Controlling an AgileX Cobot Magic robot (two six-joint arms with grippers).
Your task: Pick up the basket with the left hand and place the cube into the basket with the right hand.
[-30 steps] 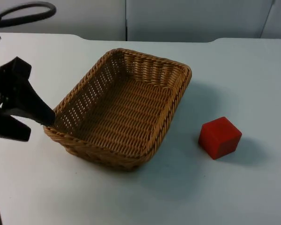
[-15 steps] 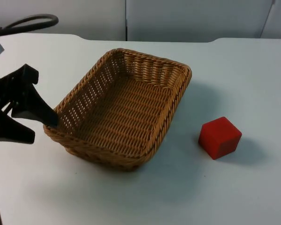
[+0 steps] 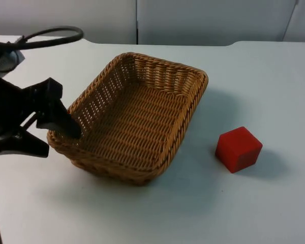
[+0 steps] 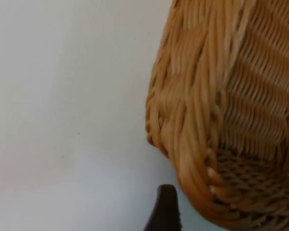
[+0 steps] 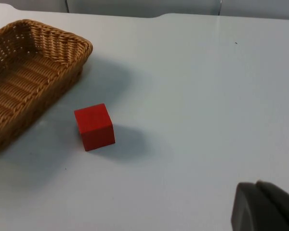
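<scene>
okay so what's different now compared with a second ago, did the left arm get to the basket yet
The left gripper has moved in toward the wicker basket; its fingers are open and now straddle the rim at the basket's near left corner, one finger inside, the other outside on the table. It has not closed on the rim. The basket and the red cube stayed where they were, and the right gripper waits over the table.

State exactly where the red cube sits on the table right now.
In the top view the red cube stands on the white table, to the picture's right of the wicker basket and apart from it, untouched by either hand.
</scene>
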